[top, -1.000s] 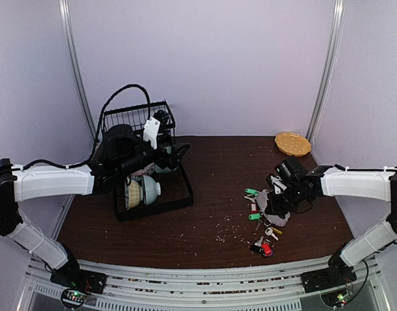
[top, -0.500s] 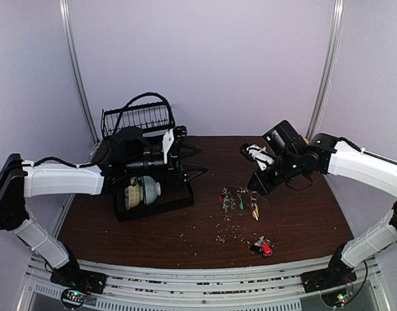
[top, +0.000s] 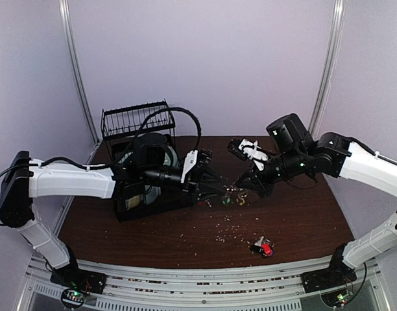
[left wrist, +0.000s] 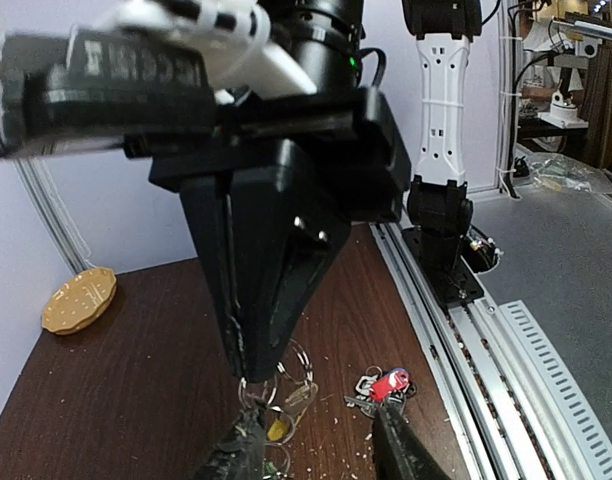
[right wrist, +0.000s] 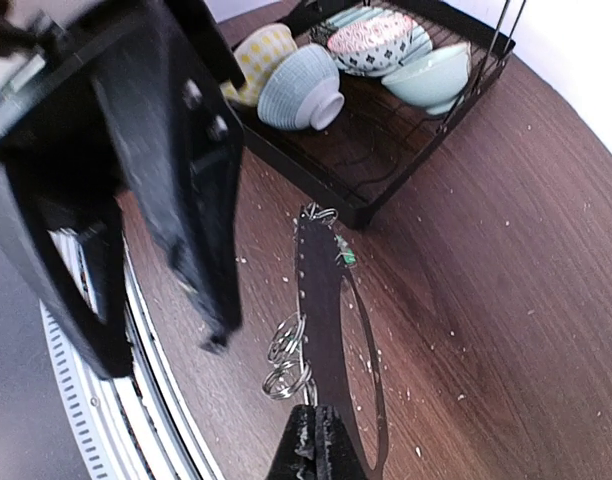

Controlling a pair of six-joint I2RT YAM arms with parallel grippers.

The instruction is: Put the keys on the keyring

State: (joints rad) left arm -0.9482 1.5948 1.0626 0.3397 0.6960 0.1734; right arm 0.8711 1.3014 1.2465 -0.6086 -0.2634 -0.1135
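My right gripper (top: 245, 183) is shut on the keyring (right wrist: 321, 300), a thin grey loop seen edge-on, held above the table's middle. Small split rings (right wrist: 286, 355) and a green-tagged key (right wrist: 344, 255) hang from it. The left gripper (top: 211, 184) faces it from the left, its jaws apart on either side of the dangling keys. In the left wrist view its left finger (left wrist: 236, 455) is close beside a yellow-tagged key (left wrist: 276, 430), and I cannot tell whether they touch. A red-tagged bunch of keys (top: 263, 247) lies loose on the table near the front.
A black wire dish rack (top: 140, 123) with several bowls (right wrist: 301, 90) stands at the back left, behind the left arm. A round tan plate (left wrist: 78, 298) sits at the back right. Crumbs (top: 228, 227) dot the brown tabletop. The rail (left wrist: 486, 330) runs along the near edge.
The right arm lifted the keyring and its keys off the table and swung them left to the middle. The left arm came right from the rack to meet them, its jaws narrowing.
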